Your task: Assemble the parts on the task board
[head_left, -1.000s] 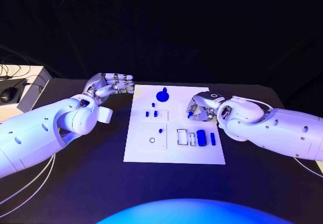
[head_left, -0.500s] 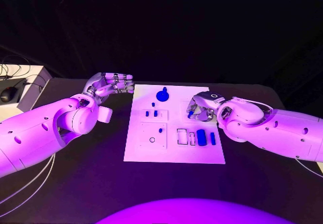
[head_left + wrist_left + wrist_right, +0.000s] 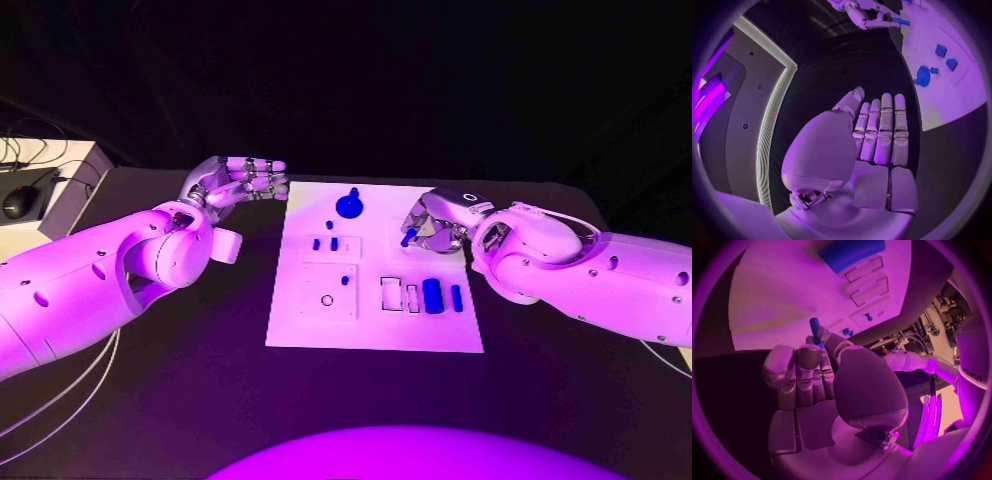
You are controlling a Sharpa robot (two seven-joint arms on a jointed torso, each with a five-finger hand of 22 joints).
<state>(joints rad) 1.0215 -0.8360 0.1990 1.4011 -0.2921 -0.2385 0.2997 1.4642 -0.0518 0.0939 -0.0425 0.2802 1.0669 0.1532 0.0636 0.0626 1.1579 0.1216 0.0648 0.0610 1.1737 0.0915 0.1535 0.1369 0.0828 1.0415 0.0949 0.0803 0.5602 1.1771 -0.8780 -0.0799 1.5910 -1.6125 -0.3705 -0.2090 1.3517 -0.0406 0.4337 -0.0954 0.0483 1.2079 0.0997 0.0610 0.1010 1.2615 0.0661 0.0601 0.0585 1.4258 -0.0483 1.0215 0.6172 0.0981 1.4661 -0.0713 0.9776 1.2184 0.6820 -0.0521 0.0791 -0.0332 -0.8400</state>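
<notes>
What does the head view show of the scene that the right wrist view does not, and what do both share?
Head view alone: the left hand held beside the task board, a round blue part near its far end, a mouse at the table's left. Right wrist view alone: the palm side of the right hand. Both: that hand pinching a small blue peg over the board, and its rectangular slots.

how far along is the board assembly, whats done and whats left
Little looks done: a large blue part and a smaller one lie loose on the task board. In hand: the right hand pinches a small blue peg above the board. The left hand holds nothing, off the board's edge.
</notes>
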